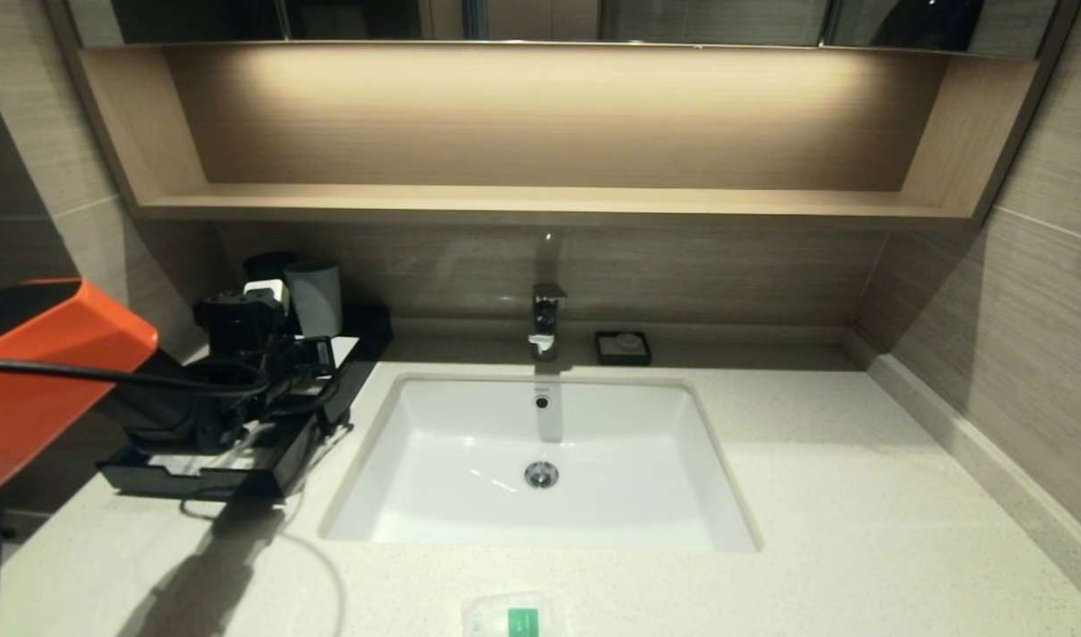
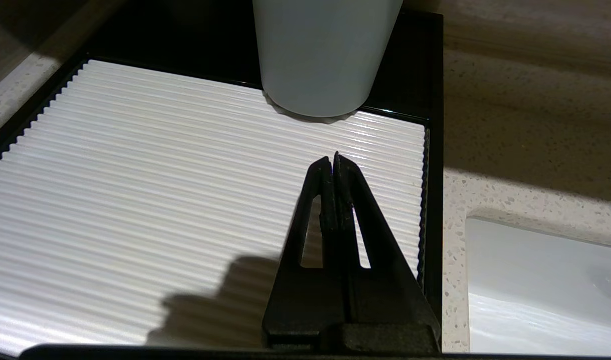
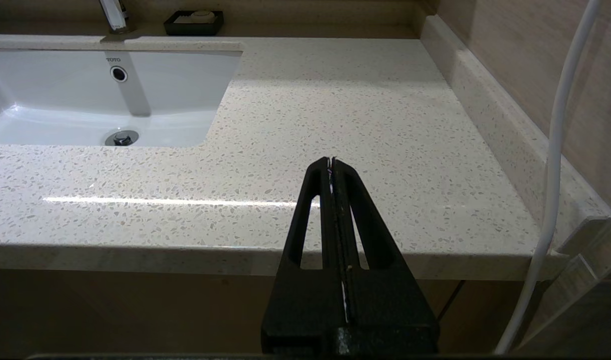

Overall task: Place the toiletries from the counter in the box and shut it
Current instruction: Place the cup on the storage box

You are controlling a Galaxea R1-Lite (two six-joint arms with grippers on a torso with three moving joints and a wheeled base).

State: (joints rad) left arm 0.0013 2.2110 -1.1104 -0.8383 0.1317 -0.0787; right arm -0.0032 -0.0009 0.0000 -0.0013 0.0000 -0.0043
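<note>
1. Low black rectangular box with ribbed white top panel [image 2: 135, 190]: just left of the white rectangular sink [image 1: 540, 460]; drawer stands pulled out.
2. Left gripper [image 2: 333, 162]: pressed shut, empty, above the panel near a pale grey cup [image 2: 325, 55].
3. Translucent green-labelled packet [image 1: 514, 617]: on the speckled cream counter [image 1: 859, 495], at its front edge before the sink.
4. Step, judged: fetch that packet; open counter in front of the sink gives room.
5. Right gripper [image 3: 331, 162]: shut, parked off the counter's front edge, right of the sink.

A lit wooden niche shelf [image 1: 540, 199] spans grey-brown tiled walls [image 1: 1045, 292], under a dark mirror [image 1: 540, 18].
</note>
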